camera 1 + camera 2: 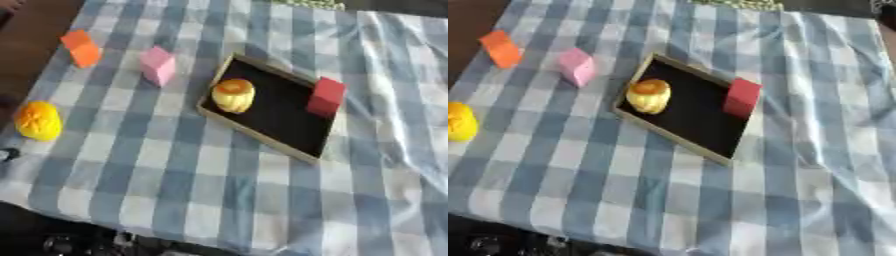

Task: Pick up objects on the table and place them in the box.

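Only the tip of my left hand shows, at the left edge of the left eye's view. The shallow black box (302, 152) holds a yellow cake-like toy (233, 95) and a red block (326, 97). At ten o'clock from it lie a pink block (158, 65) and an orange block (82, 48); at nine, a yellow-orange toy (38, 120), all on the checked cloth (219, 190).

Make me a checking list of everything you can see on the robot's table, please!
Surface: blue-and-white checked tablecloth, wrinkled toward the right.
Job's things: shallow black tray-like box with tan rim holds a yellow round cake-like toy and a red block at its right edge. Outside, left of the box: pink block, orange block, yellow round toy at the cloth's left edge.
Clutter: nothing seen.
Hands: left one's tip just in view at the left edge.
Cables: nothing seen.
Surroundings: brown surface beyond the cloth's left edge.
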Tool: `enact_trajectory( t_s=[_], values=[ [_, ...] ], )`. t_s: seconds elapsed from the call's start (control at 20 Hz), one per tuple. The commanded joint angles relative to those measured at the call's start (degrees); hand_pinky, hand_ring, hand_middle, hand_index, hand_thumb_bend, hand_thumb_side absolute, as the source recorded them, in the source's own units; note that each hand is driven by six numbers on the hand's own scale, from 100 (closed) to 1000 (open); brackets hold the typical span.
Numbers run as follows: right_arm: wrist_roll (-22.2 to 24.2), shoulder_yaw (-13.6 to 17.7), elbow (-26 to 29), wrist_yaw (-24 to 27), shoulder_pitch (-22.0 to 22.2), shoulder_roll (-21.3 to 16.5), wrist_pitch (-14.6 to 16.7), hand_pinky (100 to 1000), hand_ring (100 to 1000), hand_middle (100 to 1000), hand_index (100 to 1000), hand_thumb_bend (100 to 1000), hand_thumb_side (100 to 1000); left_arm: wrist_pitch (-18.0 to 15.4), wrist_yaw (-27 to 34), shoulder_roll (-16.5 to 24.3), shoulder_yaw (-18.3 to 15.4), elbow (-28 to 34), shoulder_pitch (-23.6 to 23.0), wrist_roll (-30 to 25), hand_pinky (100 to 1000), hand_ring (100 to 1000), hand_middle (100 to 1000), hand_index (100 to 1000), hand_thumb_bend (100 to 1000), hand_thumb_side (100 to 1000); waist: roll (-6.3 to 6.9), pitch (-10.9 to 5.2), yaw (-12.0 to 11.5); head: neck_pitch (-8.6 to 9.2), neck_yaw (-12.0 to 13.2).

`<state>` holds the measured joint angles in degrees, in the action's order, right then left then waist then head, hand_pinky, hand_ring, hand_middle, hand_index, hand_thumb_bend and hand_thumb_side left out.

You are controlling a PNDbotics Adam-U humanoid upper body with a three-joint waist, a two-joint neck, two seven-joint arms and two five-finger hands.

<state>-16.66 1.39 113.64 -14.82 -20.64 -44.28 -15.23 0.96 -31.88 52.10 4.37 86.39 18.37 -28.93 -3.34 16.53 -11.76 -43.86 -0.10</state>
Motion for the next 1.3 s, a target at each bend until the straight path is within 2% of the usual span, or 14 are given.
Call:
enact_trajectory(
  t_s=[0.05, 0.45, 0.6, 0.75, 0.85, 1.05, 1.3],
  values=[
    [0.5, 0.5, 1.0, 0.6, -0.5, -0.8, 0.0, 802, 761, 574, 720, 251, 331, 0.3, -0.7, 0.9, 0.2, -0.5, 1.9, 1.6, 869, 830, 767, 888, 521, 221, 1.11, -0.05, 0.1, -0.26, 0.2],
    [0.8, 0.3, 1.0, 1.1, -0.7, -0.3, 0.3, 802, 760, 566, 719, 250, 333, -1.1, -0.8, -1.0, 2.4, -3.9, 5.0, 1.0, 842, 786, 726, 846, 467, 176, 1.17, 0.22, 0.4, -0.26, 0.2],
    [0.9, 0.1, 1.0, 1.4, -0.7, -0.2, 0.4, 801, 760, 565, 719, 248, 336, -1.9, -0.4, -1.4, 2.8, -4.1, 5.5, 0.9, 825, 763, 696, 818, 394, 100, 1.12, 0.23, 0.4, -0.26, 0.2],
    [1.0, 0.0, 1.0, 1.6, -0.7, -0.2, 0.5, 801, 760, 565, 719, 247, 338, -2.2, 0.4, -1.7, 2.8, -3.3, 5.6, 1.3, 815, 745, 667, 786, 316, 100, 1.02, 0.22, 0.4, -0.26, 0.0],
    [1.0, 0.0, 1.0, 1.6, -0.6, -0.2, 0.4, 802, 760, 565, 719, 246, 340, -2.2, 1.0, -1.7, 2.6, -1.7, 5.4, 1.6, 800, 723, 635, 757, 257, 100, 0.96, 0.24, 0.3, -0.26, -0.3],
    [1.1, -0.1, 1.0, 1.7, -0.6, -0.2, 0.4, 802, 760, 565, 719, 246, 341, -1.3, 1.2, -1.0, 1.4, 3.1, 5.2, 2.5, 783, 694, 604, 725, 220, 100, 0.89, 0.25, 0.1, -0.26, -1.3],
    [1.1, 0.0, 1.0, 1.6, -0.5, -0.3, 0.4, 803, 760, 565, 719, 246, 342, 0.1, 0.6, 0.3, -0.9, 11.6, 5.5, 3.8, 781, 684, 597, 717, 239, 100, 0.77, 0.25, -0.1, -0.26, -2.9]
  ],
)
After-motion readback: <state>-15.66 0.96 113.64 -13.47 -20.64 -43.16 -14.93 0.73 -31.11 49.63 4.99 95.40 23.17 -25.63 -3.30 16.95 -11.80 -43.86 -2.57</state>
